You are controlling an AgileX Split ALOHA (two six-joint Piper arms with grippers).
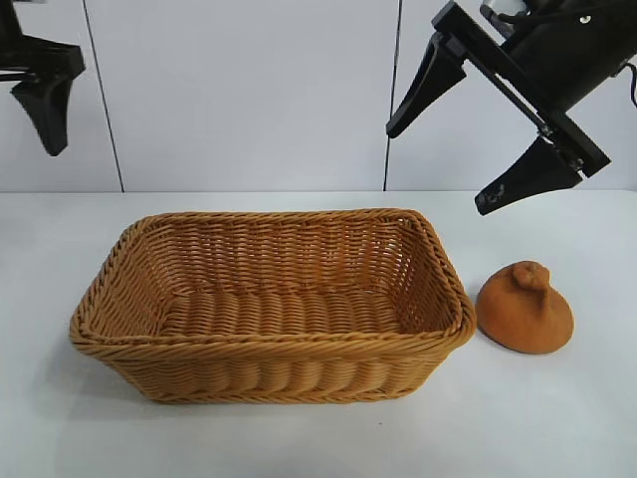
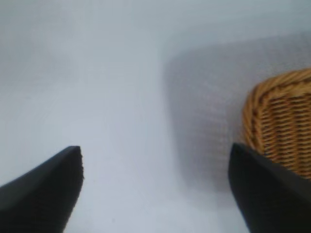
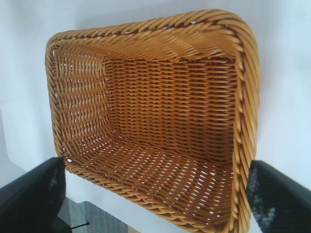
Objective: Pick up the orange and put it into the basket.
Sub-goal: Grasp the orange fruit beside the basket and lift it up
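Note:
The orange (image 1: 526, 308), a matte orange-brown dome with a small knob on top, lies on the white table just right of the basket (image 1: 269, 344). The basket is a large honey-tan wicker one with a braided rim, and it holds nothing. My right gripper (image 1: 438, 171) is open and empty, raised high above the basket's right end and the orange. The right wrist view looks down into the basket (image 3: 160, 34) between the gripper's open fingers (image 3: 153, 194). My left gripper (image 1: 45, 110) is raised at the far left, open and empty (image 2: 155, 170). The orange does not show in either wrist view.
The white table (image 1: 557, 418) runs around the basket, with a white panelled wall (image 1: 239, 90) behind. A corner of the basket (image 2: 284, 121) shows in the left wrist view. A table edge with grey floor (image 3: 87, 213) shows in the right wrist view.

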